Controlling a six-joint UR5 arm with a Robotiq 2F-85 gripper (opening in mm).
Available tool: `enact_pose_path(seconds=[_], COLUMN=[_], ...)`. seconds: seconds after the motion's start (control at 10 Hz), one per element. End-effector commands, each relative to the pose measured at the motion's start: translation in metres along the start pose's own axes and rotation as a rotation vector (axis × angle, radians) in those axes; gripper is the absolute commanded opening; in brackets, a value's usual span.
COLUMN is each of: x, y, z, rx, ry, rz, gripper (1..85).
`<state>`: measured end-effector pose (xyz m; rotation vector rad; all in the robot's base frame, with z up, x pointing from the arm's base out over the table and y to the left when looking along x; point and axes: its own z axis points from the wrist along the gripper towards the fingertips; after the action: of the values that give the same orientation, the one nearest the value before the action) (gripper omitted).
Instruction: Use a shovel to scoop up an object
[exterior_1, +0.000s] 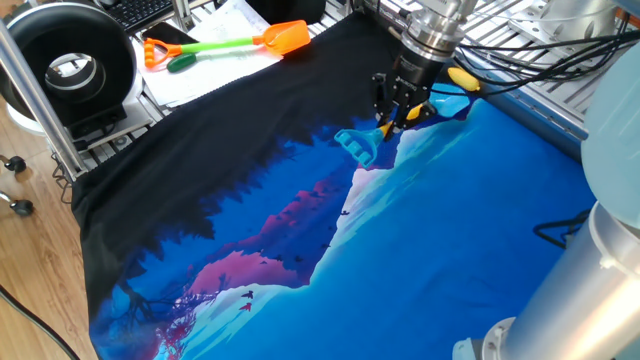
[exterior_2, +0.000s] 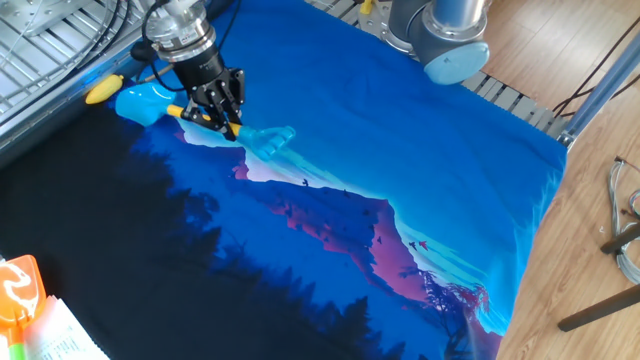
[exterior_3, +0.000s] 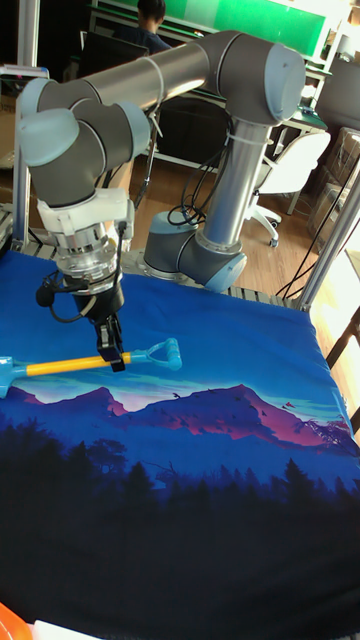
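shovel (exterior_2: 170, 108) is pinched on its yellow shaft by the gripper (exterior_2: 218, 112) near the table's far edge, blade tip right at the yellow object (exterior_2: 99, 91), so grasp and lift done, scoop not yet.

The shovel (exterior_2: 190, 115) is held in the air above the cloth (exterior_2: 400, 140) that is covering the tabletop (exterior_1: 120, 135), near the cloth's edge by the rails. The end effector (exterior_2: 222, 120) is standing over the shaft, between blade and handle, and is clamping it. The object (exterior_2: 103, 90) is sitting just beyond the blade, touching or almost touching its tip. A second shovel (exterior_1: 225, 44) is lying on papers (exterior_1: 215, 65) off the cloth, well apart. The arm's base (exterior_3: 190, 255) is standing behind the cloth.
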<state>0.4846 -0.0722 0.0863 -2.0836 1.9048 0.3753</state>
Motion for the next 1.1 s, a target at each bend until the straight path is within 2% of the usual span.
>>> enact_pose_path(seconds=[0.0,0.1,0.4,0.7,1.0], x=[0.001,0.009,0.027,0.043,0.046], y=[-0.001,-0.001,0.003,0.011,0.012], z=[-0.002,-0.001,0.011,0.01,0.01], rx=[0.014,0.02,0.018,0.015,0.019], ry=[-0.011,0.003,0.005,0.036,0.048], rz=[0.003,-0.005,-0.036,-0.059,-0.061], gripper=[5.7,5.0,3.0,3.3,3.3])
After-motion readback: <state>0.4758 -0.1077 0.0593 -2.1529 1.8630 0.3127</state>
